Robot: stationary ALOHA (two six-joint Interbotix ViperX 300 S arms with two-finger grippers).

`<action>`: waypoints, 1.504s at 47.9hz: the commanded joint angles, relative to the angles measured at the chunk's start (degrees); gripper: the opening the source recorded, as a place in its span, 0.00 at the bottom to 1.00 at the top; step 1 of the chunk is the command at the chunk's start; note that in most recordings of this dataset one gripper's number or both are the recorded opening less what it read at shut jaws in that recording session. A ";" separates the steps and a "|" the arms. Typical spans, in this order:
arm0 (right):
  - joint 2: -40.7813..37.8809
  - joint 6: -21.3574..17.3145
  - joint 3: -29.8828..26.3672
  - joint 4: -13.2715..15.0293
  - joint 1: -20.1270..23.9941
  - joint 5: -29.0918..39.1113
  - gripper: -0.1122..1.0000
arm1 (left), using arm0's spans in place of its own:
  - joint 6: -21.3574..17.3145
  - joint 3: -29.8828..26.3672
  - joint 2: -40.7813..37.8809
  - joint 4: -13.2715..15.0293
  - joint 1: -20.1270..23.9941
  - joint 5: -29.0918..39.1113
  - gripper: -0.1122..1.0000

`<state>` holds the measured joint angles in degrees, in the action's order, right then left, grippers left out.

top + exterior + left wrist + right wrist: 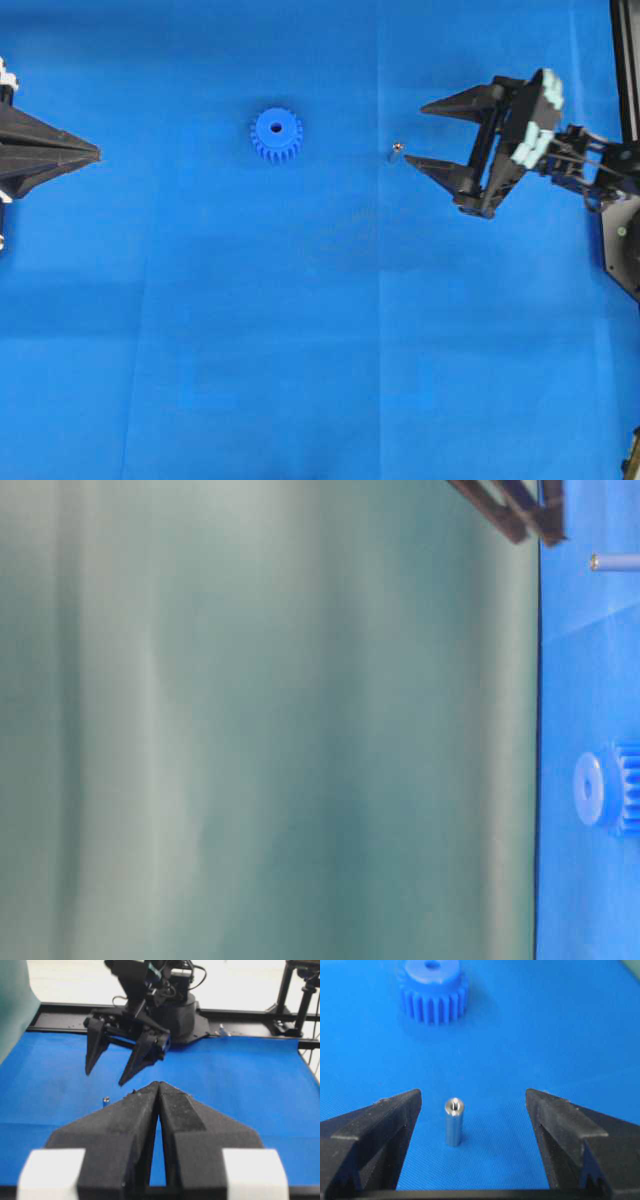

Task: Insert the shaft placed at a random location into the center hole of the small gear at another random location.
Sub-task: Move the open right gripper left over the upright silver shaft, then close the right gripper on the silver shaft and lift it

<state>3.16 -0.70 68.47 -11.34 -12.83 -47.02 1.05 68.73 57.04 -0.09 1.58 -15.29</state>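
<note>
The small gear [276, 135] lies flat on the blue cloth, its center hole [276, 127] facing up; the right wrist view shows the gear [434, 990] ahead. The shaft [396, 151] stands upright on the cloth to the gear's right. My right gripper [417, 133] is open, and nothing touches its fingers. In the right wrist view the shaft [453, 1121] shows between the fingers of the right gripper [473, 1092], nearer the left one. My left gripper [98, 153] is shut and holds nothing at the far left, well away from the gear. The left wrist view shows its tips [159, 1083] pressed together.
A blue cloth [320, 350] covers the table. The right arm's base [175, 1015] and a black frame rail [60, 1010] stand at the cloth's far edge in the left wrist view. A green backdrop [260, 720] fills most of the table-level view.
</note>
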 commanded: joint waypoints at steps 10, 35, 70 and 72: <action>-7.03 -2.20 -4.22 0.00 0.18 -1.49 0.76 | -0.09 -0.35 0.00 0.00 0.18 0.00 0.10; -9.14 -3.25 -4.83 -0.18 1.23 -2.46 0.64 | 0.26 -0.26 0.79 0.00 0.18 1.58 0.10; -4.66 -3.08 -5.10 -1.23 1.85 0.62 0.12 | 0.53 -0.26 0.97 -0.09 0.53 2.72 0.10; -3.16 -2.72 -5.10 -1.23 1.85 1.85 0.12 | 0.53 -0.26 1.05 -0.09 0.53 2.90 0.10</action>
<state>-3.52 -3.69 63.81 -12.39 -11.07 -46.41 1.49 68.91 58.18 -0.09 1.93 -12.30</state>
